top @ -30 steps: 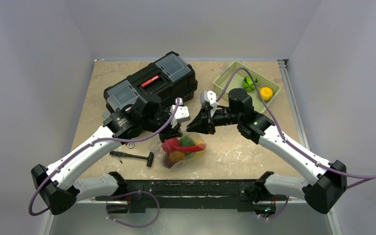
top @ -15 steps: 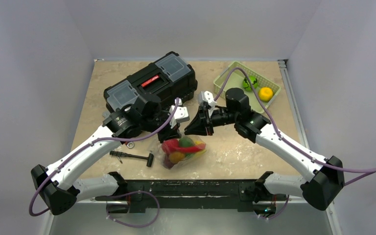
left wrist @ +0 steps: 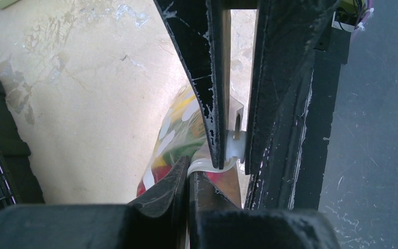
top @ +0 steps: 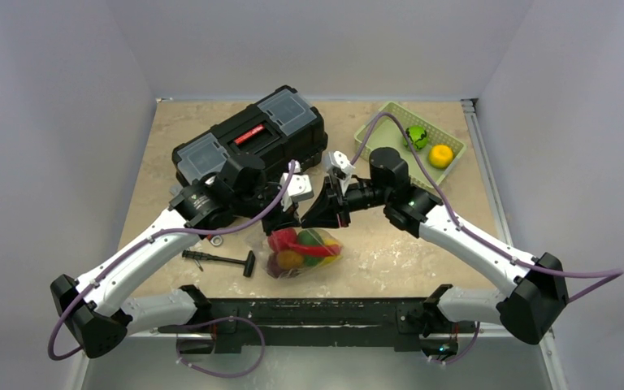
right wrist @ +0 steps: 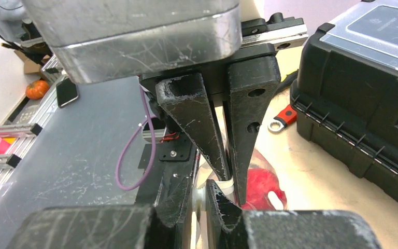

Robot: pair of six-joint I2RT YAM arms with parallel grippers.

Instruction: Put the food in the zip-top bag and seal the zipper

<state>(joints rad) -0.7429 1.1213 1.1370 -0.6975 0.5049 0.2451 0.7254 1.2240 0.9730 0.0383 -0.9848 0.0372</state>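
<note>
— Left gripper (top: 291, 218)?
— Pinched shut on the zipper (left wrist: 207, 167), arm reaching mid-table. The right gripper (top: 318, 219) meets it tip to tip, clamped on the same strip.
— The zip-top bag (top: 305, 253)?
— Just below them, food (top: 291, 241) inside. The basket (top: 374, 130) holds a green fruit (top: 416, 135) and a yellow fruit (top: 440, 155).

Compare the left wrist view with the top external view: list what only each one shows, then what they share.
Left wrist only: the whitish zipper pinched in the left claw and, just beyond it, in the right claw. Top external only: the green basket holding a green toy and a yellow toy, the black-handled tool, and both arms whole. Both: the zip-top bag with food inside, hanging below the claws.
</note>
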